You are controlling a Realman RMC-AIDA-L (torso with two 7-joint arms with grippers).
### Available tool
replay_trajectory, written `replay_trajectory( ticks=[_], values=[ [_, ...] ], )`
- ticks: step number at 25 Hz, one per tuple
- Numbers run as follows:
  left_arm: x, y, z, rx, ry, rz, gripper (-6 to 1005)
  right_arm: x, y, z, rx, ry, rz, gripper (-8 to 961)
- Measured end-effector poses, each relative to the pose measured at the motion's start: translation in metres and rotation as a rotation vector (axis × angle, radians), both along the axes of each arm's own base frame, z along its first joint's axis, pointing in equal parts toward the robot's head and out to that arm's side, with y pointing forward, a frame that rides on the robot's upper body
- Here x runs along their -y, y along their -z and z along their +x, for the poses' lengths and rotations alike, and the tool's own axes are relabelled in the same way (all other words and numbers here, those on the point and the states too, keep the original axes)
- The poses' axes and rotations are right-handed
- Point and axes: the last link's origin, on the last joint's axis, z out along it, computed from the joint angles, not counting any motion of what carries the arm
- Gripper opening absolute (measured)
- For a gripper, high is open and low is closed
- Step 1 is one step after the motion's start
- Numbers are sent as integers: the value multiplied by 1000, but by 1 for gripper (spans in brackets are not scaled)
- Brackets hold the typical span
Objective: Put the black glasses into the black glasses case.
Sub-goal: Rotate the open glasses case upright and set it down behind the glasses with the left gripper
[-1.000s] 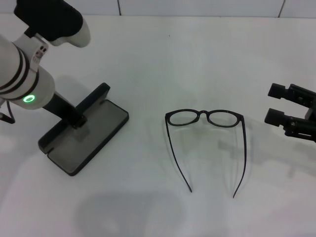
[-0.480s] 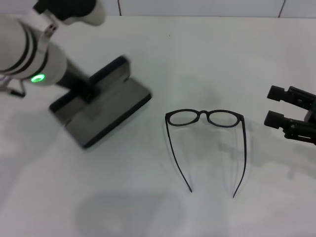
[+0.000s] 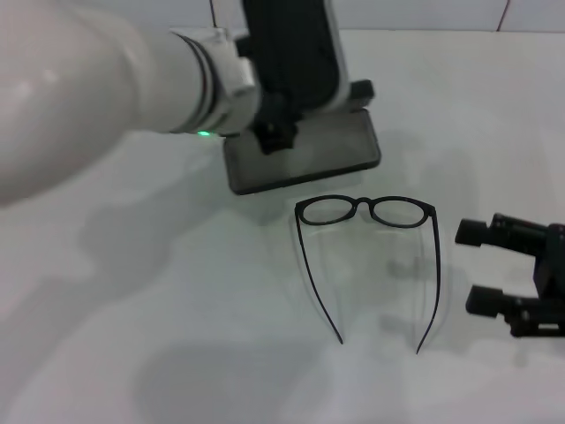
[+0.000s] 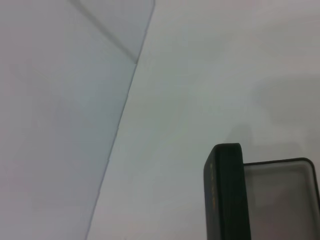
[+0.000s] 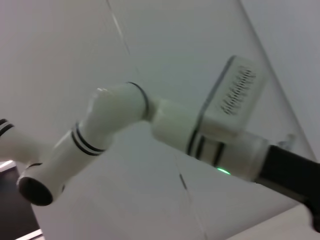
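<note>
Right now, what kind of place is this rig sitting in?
Probably a lab or test bench, not a home: a bare white tabletop against a white tiled wall, holding only the black glasses, with the open black glasses case gripped above it by the left gripper.

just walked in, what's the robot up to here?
The left gripper is shut on the open black glasses case, holding it above the table just behind the black glasses. The glasses lie unfolded on the table, not yet in the case. The right gripper is open, just beside the glasses' temple arm on the robot's right, touching nothing.
</note>
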Motion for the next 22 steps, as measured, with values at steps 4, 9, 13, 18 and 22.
replay_trajectory(
  ticks=[4,9,13,18,22],
  values=[
    [-4,23,-1,-26,80,-23,209,5,3,1,-5,4,-9,842],
    [-6,42,-5,-85,93,-64,210,4,3,1,-3,6,-8,842],
    [-2,49,-6,-108,113,-84,211,1,3,0,-3,3,-3,842],
    [-2,50,-5,-110,122,-85,212,0,3,-1,-2,1,-1,842],
    [0,52,-5,-117,128,-91,213,0,3,-1,-1,2,1,842]
  ],
)
